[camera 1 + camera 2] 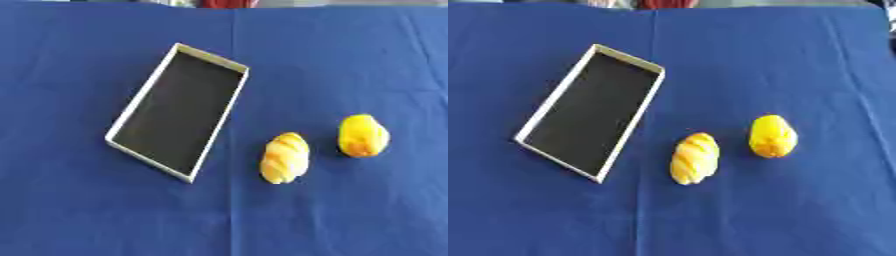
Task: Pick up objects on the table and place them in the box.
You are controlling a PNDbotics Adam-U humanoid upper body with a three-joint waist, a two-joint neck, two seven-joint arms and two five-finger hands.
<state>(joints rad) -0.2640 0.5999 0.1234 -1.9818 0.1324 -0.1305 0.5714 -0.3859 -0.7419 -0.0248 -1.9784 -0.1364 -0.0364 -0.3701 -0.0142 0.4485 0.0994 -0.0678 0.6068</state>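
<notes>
Since neither of the robot's hands shows anywhere over the table, nothing can be said about whether the fingers are open, closed or holding anything; they are simply out of sight. What lies in front of it is a blue cloth (pixel 367 55) covering the whole table, and three things on it.

Take the box (pixel 219 62) as the marker. It is a shallow tray with a pale rim and a dark floor, lying flat and turned at a slant, its long sides running from the far end down toward the near left. Nothing is inside it, so by my reckoning the job has not started.

Just to the right of the box's near corner lies a pale yellow bread roll (pixel 285 157) with browned ridges, resting on its side, close to the box but not touching it. Further right of the box, beyond the roll and apart from it, sits a deeper yellow, rounded piece of fruit (pixel 362 135) with an orange flush at its lower end; I cannot say what kind.

Both sit out in the open with free cloth all round, which looks meant to give a hand room to close on them. The roll, being nearest, seems the easier first pick.
</notes>
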